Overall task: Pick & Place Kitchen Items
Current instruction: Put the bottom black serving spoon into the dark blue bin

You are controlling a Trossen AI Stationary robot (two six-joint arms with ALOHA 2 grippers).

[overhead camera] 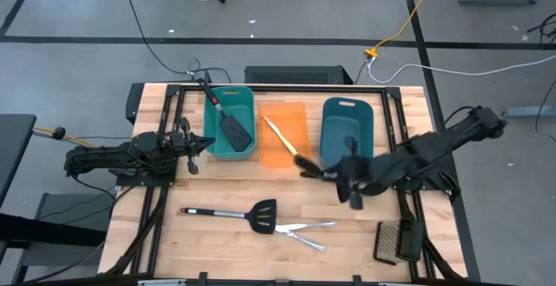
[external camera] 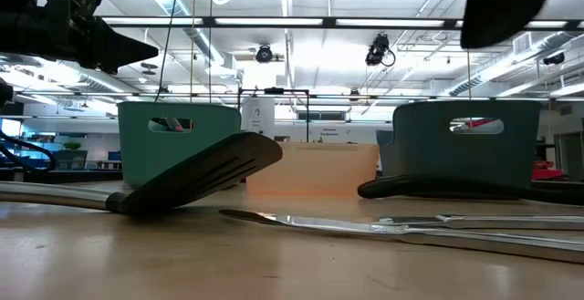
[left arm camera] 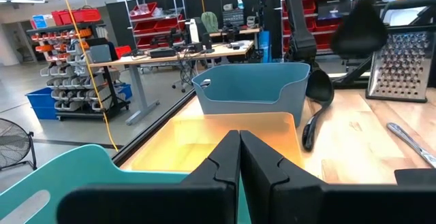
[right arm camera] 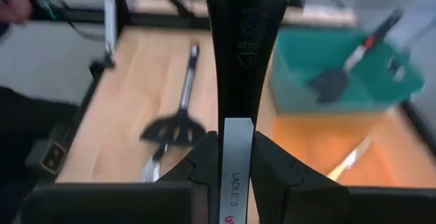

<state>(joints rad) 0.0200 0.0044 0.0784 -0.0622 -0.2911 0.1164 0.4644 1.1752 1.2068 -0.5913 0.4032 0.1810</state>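
right gripper (overhead camera: 351, 184) pinches ladle (right arm camera: 235, 67), handle running forward from fingers, just below blue tub (overhead camera: 347, 125) | left gripper (overhead camera: 196, 146) pressed shut beside teal tub (overhead camera: 229, 121), farther off | judgement: tub lies just ahead

- We saw two dark, near-black arms built of jointed segments, one on each side of the table.
- The left arm (overhead camera: 122, 157) looked bulky, with black cabling bunched along its links.
- The right arm (overhead camera: 443, 143) was made of similar dark, rounded housings.
- The left gripper (left arm camera: 239, 157) had matte black fingers (left arm camera: 221, 161) with flat, angular faces that narrowed to wedge tips.
- The right gripper (right arm camera: 229, 157) had the same matte black fingers (right arm camera: 201, 157) on a broad, dark base.
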